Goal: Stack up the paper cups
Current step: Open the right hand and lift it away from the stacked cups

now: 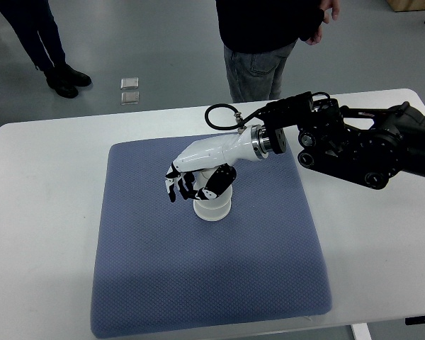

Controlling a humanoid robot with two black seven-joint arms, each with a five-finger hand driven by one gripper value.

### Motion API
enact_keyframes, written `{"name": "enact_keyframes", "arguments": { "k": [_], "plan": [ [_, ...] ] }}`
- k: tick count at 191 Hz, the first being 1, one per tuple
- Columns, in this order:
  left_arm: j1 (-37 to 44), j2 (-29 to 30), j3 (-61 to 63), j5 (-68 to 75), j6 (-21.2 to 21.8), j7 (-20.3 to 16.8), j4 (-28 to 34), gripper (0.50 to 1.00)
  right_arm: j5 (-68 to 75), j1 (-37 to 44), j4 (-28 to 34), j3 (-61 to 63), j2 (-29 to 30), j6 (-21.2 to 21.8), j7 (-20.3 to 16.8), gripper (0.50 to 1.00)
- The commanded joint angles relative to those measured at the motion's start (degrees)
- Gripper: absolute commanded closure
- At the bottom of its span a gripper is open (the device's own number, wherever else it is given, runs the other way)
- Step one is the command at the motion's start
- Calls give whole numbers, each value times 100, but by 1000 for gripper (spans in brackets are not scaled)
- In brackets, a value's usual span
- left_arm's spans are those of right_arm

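Reaching in from the right edge, the right hand sat over the paper cup, which stood near the middle of the blue mat on the white table. The cup looked inverted, its wide rim down on the mat, though the hand and the cup it held hid its upper part, so whether it was 1 cup or several already nested could not be told. The thumb lay across the near side of a second, upper cup, while the palm and fingers were behind it, the fingers curled in; on this showing the hand looked to be gripping the upper cup between thumb and fingers. The upper cup's rim showed just above the lower cup's rim, and the left arm was out of view. Judging by the task, the step in hand was either seating a cup onto the stack or letting it go. Doing it well would call for keeping the wrist square above the cup so that the walls met evenly, pressing straight down rather than sideways, since thin paper would buckle or tip under a skewed push. Any lift away from the cup should be vertical, with every finger clear, or the light cup might drag along. 2 people stood beyond the table's far edge, well apart from the cup.
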Motion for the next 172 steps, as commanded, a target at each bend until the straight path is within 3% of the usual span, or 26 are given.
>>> {"name": "enact_keyframes", "arguments": {
  "k": [1,6,21,38,64,73,126,172],
  "plan": [
    [0,0,4,3,0,0,-1,500,16,-38,-83,-1,56,2,-1,791],
    [0,0,4,-6,0,0,-1,500,52,-38,-118,-1,99,2,-1,752],
    [0,0,-5,3,0,0,-1,500,78,-3,-154,16,135,-16,-1,738],
    [0,0,-5,3,0,0,-1,500,157,76,-145,87,56,11,-1,644],
    [0,0,4,-6,0,0,-1,500,359,322,-154,104,-164,28,8,634],
    [0,0,-5,3,0,0,-1,500,456,419,-154,113,-252,28,8,603],
    [0,0,4,3,0,0,-1,500,1467,525,-822,790,-401,28,-1,601],
    [0,0,4,-6,0,0,-1,500,3988,287,-1753,825,-331,-103,-326,601]
  ]
}}
